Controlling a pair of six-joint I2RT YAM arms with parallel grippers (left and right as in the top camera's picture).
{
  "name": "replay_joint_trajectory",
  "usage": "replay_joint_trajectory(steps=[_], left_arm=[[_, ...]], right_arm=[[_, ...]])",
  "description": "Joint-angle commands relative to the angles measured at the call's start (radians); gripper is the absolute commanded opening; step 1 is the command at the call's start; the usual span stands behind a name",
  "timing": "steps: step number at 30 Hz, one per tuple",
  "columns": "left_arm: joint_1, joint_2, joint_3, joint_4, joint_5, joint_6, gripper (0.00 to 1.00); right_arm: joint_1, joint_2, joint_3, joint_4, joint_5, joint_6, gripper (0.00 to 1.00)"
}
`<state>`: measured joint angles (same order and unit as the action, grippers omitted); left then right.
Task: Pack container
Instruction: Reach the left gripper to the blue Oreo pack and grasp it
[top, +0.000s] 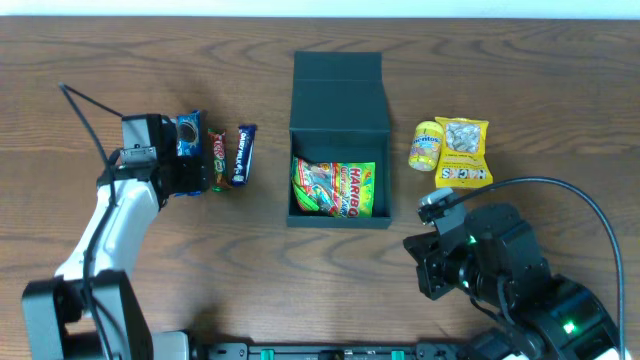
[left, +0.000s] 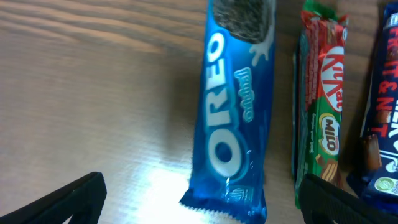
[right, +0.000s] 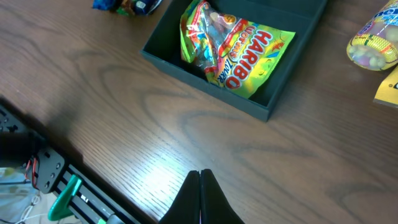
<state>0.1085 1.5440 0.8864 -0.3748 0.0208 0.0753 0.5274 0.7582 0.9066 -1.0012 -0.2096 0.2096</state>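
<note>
Your left gripper (left: 208, 202) hung with jaws wide either side of the cookie packet (left: 236, 124), so picking looked the step in hand, calling for a squeeze and a carry to the container (top: 338, 100) mid-table, while your right gripper (right: 200, 186) sat pinched together, empty.

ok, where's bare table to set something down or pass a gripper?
Free: the strip between the blue bar and the container; the stretch in front of it, between the arms; the far right beyond the yellow packet. Crowded: Oreo, KitKat and blue bar packed together at the left gripper; tub beside the yellow packet.
</note>
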Motion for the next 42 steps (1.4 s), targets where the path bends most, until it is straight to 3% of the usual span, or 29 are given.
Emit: replay_joint_trajectory(steps=[1,2,3,5,6,9,18,25,35,39,42], left_arm=[[0.002,0.048,0.013,0.023,0.040,0.042,1.00],[0.002,0.061,0.013,0.030,0.040,0.045,1.00],[0.002,0.074,0.013,0.037,0.040,0.046,1.00],[0.002,0.099,0.013,0.051,0.043,0.047,1.00],[0.002,0.107,0.013,0.058,0.049,0.050,1.00],[0.002,0.124,0.013,0.077,0.051,0.052,1.00],[0.002,0.167,0.013,0.127,0.050,0.051,0.73],[0.002,0.190,0.013,0.127,0.050,0.051,0.73],[0.002,0.190,0.014,0.117,0.050,0.012,0.51],[0.002,0.189,0.026,0.078,0.050,0.006,0.36],[0.002,0.183,0.075,-0.016,0.047,0.006,0.15]], right_arm=[[-0.004,-0.003,0.000,0.007,0.003,0.014,0.21],[-0.004,-0.003,0.000,0.007,0.003,0.014,0.45],[-0.004,-0.003,0.000,0.007,0.003,0.014,0.63],[-0.004,-0.003,0.000,0.007,0.004,0.014,0.84],[-0.004,-0.003,0.000,0.008,0.004,0.014,0.89],[-0.004,-0.003,0.000,0.008,0.004,0.014,0.91],[-0.004,-0.002,0.000,0.018,0.004,0.014,0.91],[-0.004,0.001,0.000,0.019,0.004,0.014,0.91],[-0.005,0.001,0.000,0.018,0.068,0.023,0.94],[-0.005,0.001,0.000,0.017,0.151,0.077,0.96],[-0.010,0.001,0.000,0.011,0.227,0.140,0.98]])
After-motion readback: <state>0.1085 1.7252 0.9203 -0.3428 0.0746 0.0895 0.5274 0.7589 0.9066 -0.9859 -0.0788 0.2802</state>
